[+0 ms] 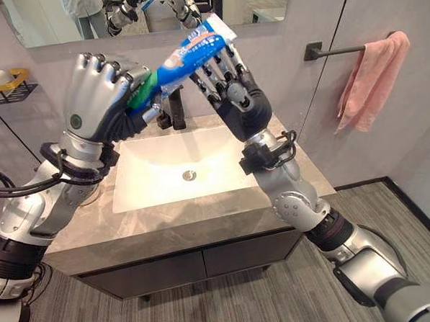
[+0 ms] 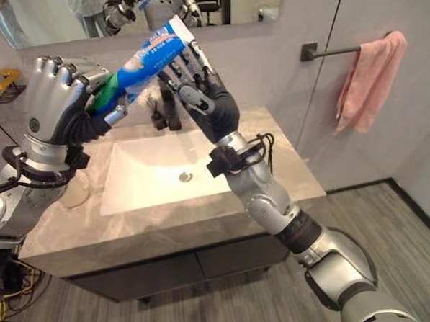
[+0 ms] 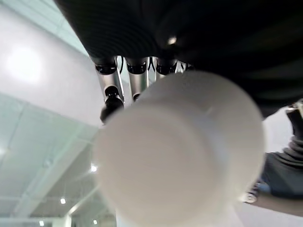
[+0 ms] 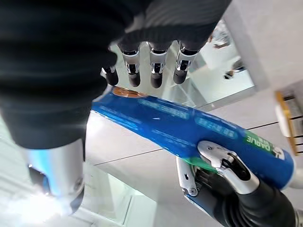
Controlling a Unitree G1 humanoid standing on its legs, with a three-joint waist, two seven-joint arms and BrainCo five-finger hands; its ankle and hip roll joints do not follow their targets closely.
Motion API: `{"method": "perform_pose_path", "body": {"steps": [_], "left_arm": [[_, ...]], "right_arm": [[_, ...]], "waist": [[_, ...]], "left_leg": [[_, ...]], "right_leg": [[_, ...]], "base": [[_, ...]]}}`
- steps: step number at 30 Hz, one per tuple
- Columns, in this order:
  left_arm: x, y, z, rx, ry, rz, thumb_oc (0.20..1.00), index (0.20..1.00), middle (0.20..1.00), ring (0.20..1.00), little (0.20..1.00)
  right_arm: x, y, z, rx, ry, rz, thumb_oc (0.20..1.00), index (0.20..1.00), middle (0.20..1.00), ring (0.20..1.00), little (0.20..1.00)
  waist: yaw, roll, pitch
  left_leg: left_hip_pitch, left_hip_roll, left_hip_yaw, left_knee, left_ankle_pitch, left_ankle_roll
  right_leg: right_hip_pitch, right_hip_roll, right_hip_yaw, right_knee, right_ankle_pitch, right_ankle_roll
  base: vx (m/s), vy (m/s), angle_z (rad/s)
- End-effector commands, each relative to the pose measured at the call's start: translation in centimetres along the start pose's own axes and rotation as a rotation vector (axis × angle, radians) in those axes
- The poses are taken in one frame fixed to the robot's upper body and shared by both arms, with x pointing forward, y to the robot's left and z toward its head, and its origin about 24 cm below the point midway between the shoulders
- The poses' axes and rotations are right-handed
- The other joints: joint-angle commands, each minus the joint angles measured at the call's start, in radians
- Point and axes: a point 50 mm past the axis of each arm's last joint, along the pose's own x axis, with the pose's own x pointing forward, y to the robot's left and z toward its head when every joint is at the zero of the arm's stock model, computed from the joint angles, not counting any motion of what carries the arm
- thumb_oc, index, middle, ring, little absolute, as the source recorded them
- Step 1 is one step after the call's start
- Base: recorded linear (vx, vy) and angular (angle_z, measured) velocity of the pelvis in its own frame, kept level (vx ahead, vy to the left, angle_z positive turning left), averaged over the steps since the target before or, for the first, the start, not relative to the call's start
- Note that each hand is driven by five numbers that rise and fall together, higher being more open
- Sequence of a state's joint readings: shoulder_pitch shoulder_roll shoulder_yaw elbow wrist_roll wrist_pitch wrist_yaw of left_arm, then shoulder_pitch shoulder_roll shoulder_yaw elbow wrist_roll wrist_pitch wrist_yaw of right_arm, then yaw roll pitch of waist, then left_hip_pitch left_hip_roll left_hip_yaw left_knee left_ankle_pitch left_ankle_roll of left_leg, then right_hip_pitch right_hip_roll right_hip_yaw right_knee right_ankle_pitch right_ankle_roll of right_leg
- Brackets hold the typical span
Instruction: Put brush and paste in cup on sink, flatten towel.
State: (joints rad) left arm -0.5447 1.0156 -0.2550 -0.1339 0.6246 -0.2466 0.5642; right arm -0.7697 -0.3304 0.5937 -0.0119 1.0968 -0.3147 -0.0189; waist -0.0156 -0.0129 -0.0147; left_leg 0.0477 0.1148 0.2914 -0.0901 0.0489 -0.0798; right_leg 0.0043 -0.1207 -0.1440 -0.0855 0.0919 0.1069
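a blue toothpaste tube (image 1: 195,52) is held raised above the sink (image 1: 173,168), between both hands and in front of the mirror (image 1: 142,10). the left hand (image 1: 99,91) is clenched around the tube's green cap end, its fingers curled over it; in the left wrist view the white cap (image 3: 180,151) is seen close against the palm. the right hand (image 1: 229,84) is placed against the tube's flat upper end, with its fingers extended across the tube rather than wrapped; in the right wrist view the tube (image 4: 189,130) is seen lying across those fingertips (image 4: 156,78). the tube is tilted, cap end lower, toward the left hand. a pink towel (image 1: 373,77) is seen hanging bunched on the wall rail (image 1: 335,51), well apart from both hands. the grey surface (image 1: 204,223) around the sink lies below the hands.
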Motion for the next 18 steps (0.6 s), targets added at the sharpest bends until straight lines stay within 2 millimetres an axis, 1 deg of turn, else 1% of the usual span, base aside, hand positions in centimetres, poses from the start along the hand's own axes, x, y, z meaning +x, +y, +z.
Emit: {"method": "perform_pose_path", "body": {"steps": [1,8,10,14,18], "left_arm": [[1.6,2.1,-0.8,0.010,-0.012,0.058,0.200,0.200,0.200,0.200,0.200],[0.9,1.3,-0.1,-0.057,-0.012,0.007,0.200,0.200,0.200,0.200,0.200],[0.6,0.8,0.5,-0.115,-0.017,-0.020,0.200,0.200,0.200,0.200,0.200],[0.5,0.4,0.9,-0.151,-0.017,-0.029,0.200,0.200,0.200,0.200,0.200],[0.0,-0.1,1.5,-0.243,0.005,-0.045,0.200,0.200,0.200,0.200,0.200]], "right_arm": [[2.3,1.6,1.4,0.005,-0.039,0.098,1.000,1.000,1.000,1.000,1.000],[2.2,0.8,0.4,0.008,0.011,0.058,1.000,1.000,1.000,1.000,1.000],[2.1,0.2,-0.4,0.022,0.029,0.003,1.000,1.000,1.000,1.000,1.000],[2.1,-0.1,-0.7,0.027,0.031,-0.031,1.000,1.000,1.000,1.000,1.000],[2.2,-0.3,-1.1,0.043,0.033,-0.061,1.000,1.000,1.000,1.000,1.000]], "waist": [[0.002,-0.059,-0.022],[0.005,-0.064,-0.017],[0.009,-0.065,-0.014],[0.010,-0.065,-0.012],[0.012,-0.064,-0.010]], "left_leg": [[0.020,0.035,-0.025,0.003,-0.040,-0.031],[0.019,0.037,-0.026,0.003,-0.041,-0.031],[0.020,0.040,-0.029,0.003,-0.039,-0.031],[0.019,0.041,-0.032,0.003,-0.039,-0.032],[0.020,0.041,-0.037,0.003,-0.039,-0.032]], "right_leg": [[0.017,-0.093,0.005,-0.002,-0.003,0.082],[0.017,-0.090,0.003,-0.002,-0.005,0.082],[0.020,-0.088,0.000,-0.002,-0.008,0.080],[0.024,-0.087,-0.005,-0.002,-0.012,0.079],[0.031,-0.084,-0.010,-0.002,-0.016,0.076]], "base": [[0.00,0.000,0.00],[0.00,0.000,0.00],[0.02,-0.006,0.00],[0.00,0.000,0.00],[0.00,0.000,0.00]]}}
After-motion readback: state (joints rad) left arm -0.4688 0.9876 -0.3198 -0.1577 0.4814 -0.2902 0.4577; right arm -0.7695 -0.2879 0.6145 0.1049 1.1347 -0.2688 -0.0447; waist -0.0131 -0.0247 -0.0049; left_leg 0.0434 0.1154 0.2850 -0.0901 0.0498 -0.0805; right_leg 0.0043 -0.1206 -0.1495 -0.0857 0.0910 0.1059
